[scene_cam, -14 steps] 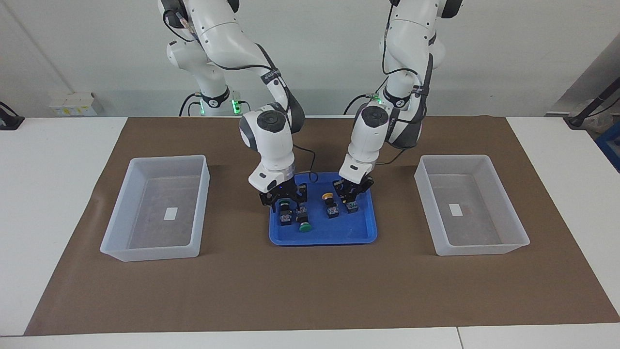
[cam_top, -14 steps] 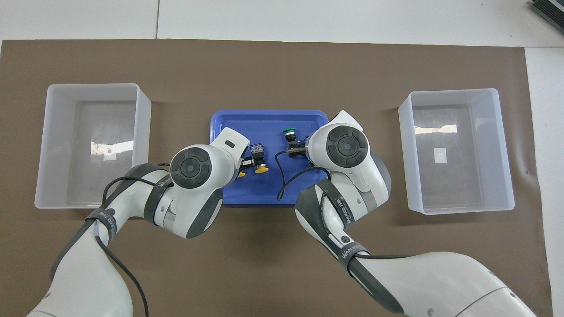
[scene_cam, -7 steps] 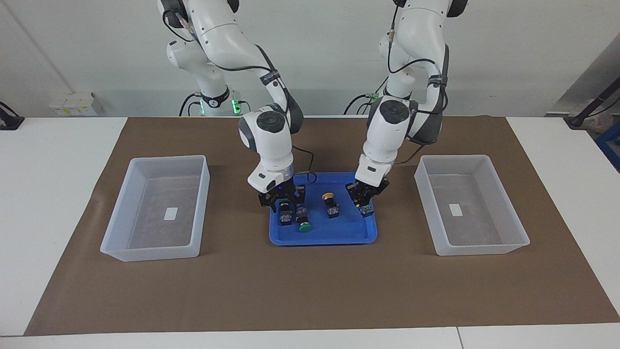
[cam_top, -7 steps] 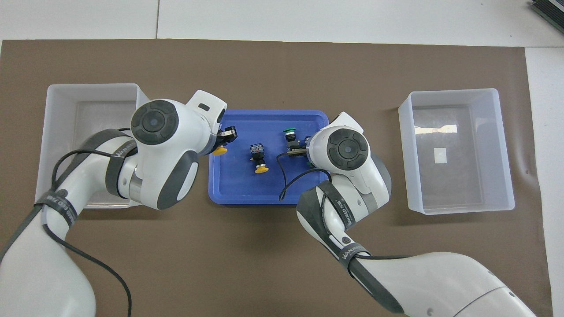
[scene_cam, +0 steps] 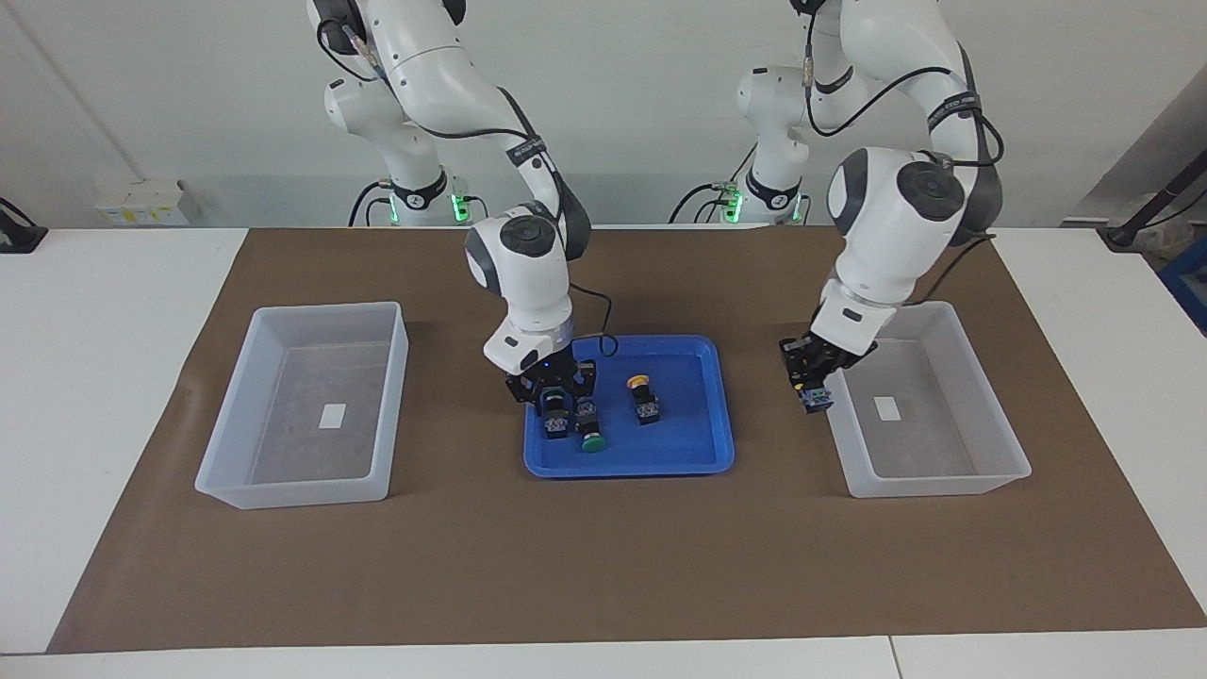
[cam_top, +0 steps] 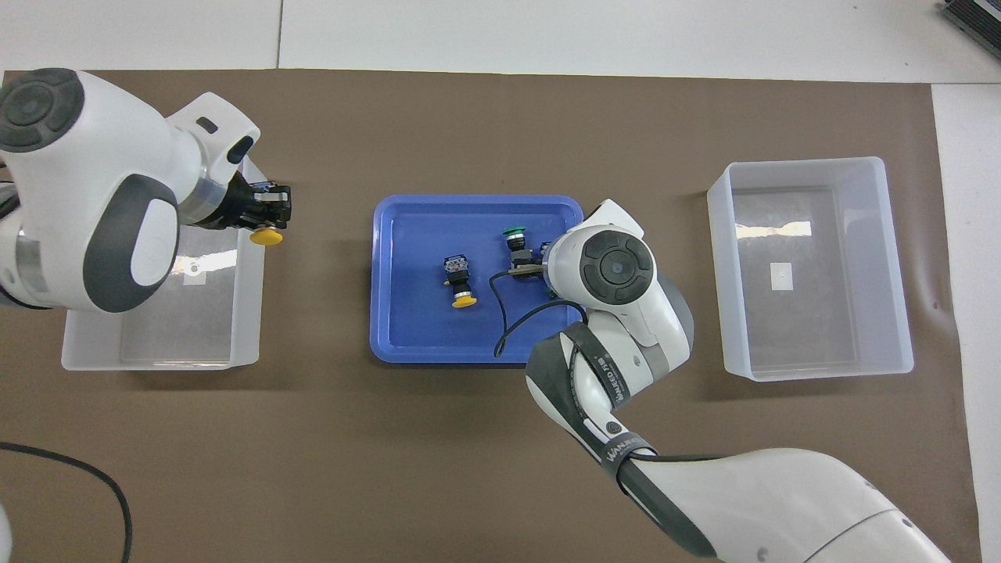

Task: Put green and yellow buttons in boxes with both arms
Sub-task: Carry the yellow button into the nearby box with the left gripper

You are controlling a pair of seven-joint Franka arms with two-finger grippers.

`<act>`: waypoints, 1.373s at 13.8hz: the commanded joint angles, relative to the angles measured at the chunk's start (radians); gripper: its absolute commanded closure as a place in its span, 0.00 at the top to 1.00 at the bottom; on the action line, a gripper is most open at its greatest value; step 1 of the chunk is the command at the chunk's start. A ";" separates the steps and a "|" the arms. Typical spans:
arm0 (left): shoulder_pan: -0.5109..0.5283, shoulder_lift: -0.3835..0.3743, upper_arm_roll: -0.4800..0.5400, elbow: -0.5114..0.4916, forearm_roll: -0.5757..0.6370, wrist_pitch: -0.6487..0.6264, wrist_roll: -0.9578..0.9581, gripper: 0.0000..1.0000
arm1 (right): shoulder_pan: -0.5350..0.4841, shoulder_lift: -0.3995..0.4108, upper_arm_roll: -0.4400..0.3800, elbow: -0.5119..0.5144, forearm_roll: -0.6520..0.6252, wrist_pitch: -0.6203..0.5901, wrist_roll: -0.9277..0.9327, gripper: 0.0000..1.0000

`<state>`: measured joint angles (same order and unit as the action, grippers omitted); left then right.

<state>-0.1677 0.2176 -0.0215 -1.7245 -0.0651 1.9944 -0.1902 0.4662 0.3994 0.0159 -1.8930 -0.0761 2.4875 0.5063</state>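
My left gripper [scene_cam: 811, 385] [cam_top: 270, 209] is shut on a yellow button [scene_cam: 815, 399] [cam_top: 266, 236] and holds it in the air over the tray-side rim of the box [scene_cam: 929, 476] [cam_top: 156, 363] at the left arm's end. My right gripper [scene_cam: 556, 389] is down in the blue tray [scene_cam: 698, 455] [cam_top: 407, 336] over a green button [scene_cam: 554, 422]. In the overhead view the right wrist hides that gripper and button. A second green button [scene_cam: 590, 436] [cam_top: 514, 238] lies beside it. The other yellow button [scene_cam: 645, 401] [cam_top: 459, 280] lies mid-tray. The box [scene_cam: 292, 490] [cam_top: 813, 367] at the right arm's end holds only its label.
Brown paper [scene_cam: 603, 566] covers the table under the tray and both boxes. A black cable [cam_top: 508, 320] hangs from the right wrist over the tray.
My left gripper lifted a yellow button out of the tray and carried it to the rim of the box at the left arm's end. My right gripper stayed down in the tray.
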 commanded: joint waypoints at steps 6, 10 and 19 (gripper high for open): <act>0.178 -0.043 -0.005 -0.140 -0.021 0.096 0.354 0.00 | 0.002 -0.031 0.001 -0.026 -0.017 0.008 0.075 0.59; 0.180 -0.026 -0.005 -0.295 -0.021 0.346 0.356 0.00 | 0.005 -0.048 0.001 -0.061 -0.021 -0.004 0.067 0.59; 0.185 0.026 -0.005 -0.262 -0.016 0.365 0.356 0.60 | 0.006 -0.043 0.002 -0.103 -0.034 0.065 0.070 0.59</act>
<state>0.0084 0.2428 -0.0234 -2.0128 -0.0682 2.3801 0.1448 0.4756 0.3732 0.0170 -1.9538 -0.0865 2.5173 0.5513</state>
